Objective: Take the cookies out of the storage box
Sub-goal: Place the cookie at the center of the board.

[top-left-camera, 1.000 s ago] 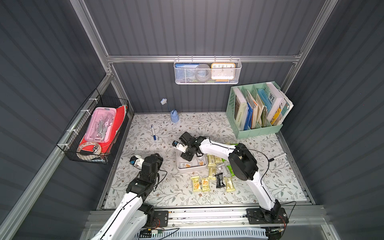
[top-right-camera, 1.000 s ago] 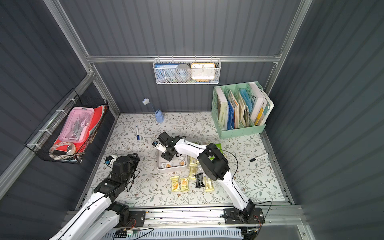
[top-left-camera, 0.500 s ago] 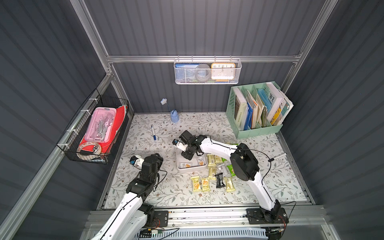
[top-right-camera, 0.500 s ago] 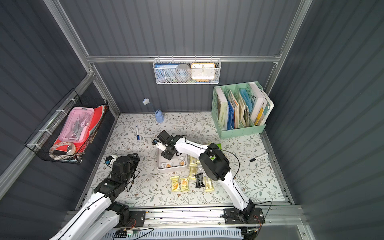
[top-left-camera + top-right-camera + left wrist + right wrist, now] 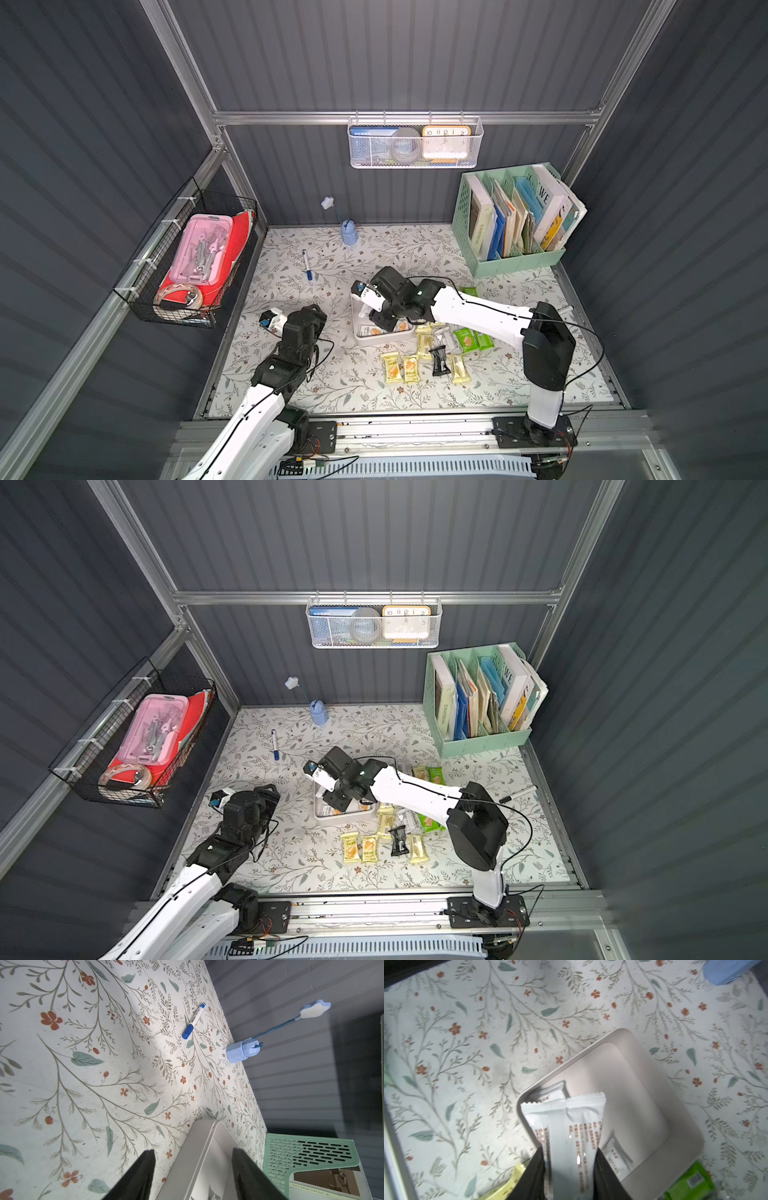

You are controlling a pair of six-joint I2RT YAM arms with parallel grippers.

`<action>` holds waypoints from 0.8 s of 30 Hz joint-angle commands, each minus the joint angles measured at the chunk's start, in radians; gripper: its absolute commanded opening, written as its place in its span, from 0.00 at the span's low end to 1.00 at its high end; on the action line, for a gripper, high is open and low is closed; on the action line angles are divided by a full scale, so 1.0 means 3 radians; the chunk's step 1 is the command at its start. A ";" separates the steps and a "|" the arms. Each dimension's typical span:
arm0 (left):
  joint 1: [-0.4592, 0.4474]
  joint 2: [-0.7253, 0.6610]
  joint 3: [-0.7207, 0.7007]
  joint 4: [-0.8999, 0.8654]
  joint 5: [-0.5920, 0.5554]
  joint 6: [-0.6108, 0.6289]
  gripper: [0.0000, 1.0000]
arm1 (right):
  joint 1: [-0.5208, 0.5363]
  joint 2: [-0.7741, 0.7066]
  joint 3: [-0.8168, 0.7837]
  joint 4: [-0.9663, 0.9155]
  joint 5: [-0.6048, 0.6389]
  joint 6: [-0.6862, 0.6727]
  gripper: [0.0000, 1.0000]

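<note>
White cookie packet (image 5: 564, 1118) pinched in right hand (image 5: 569, 1154), just above storage box (image 5: 623, 1088); left hand (image 5: 192, 1150) open, apart.

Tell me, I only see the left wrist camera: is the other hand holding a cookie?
Observer: Yes, the right hand is shut on a white cookie packet over the storage box.
Operator: Any more cookies inside?
Observer: At least two other packets lie in it.
Operator: Where are the ones taken out?
Observer: Loose packets lie on the table beside the box, one black packet among them.
</note>
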 commanded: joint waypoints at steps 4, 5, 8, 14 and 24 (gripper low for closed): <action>0.0014 -0.0233 -0.0002 -0.0259 -0.0147 -0.0239 0.64 | 0.0405 -0.0175 -0.0436 0.0336 -0.0162 0.0467 0.29; 0.0018 -0.0264 -0.0021 -0.0286 -0.0168 -0.0263 0.64 | 0.0466 -0.0146 -0.0462 0.0369 -0.0161 0.0539 0.29; 0.0017 -0.0338 -0.0062 -0.0358 -0.0186 -0.0345 0.64 | 0.0610 -0.0036 -0.0514 0.0451 -0.0084 0.0735 0.29; 0.0014 -0.0474 -0.0097 -0.0454 -0.0202 -0.0390 0.64 | 0.0769 0.0212 -0.0565 0.0466 0.0265 0.0783 0.29; 0.0013 -0.0453 0.0010 -0.0557 -0.0255 -0.0258 0.64 | 0.0822 0.0433 -0.0689 0.0683 0.0360 0.0938 0.31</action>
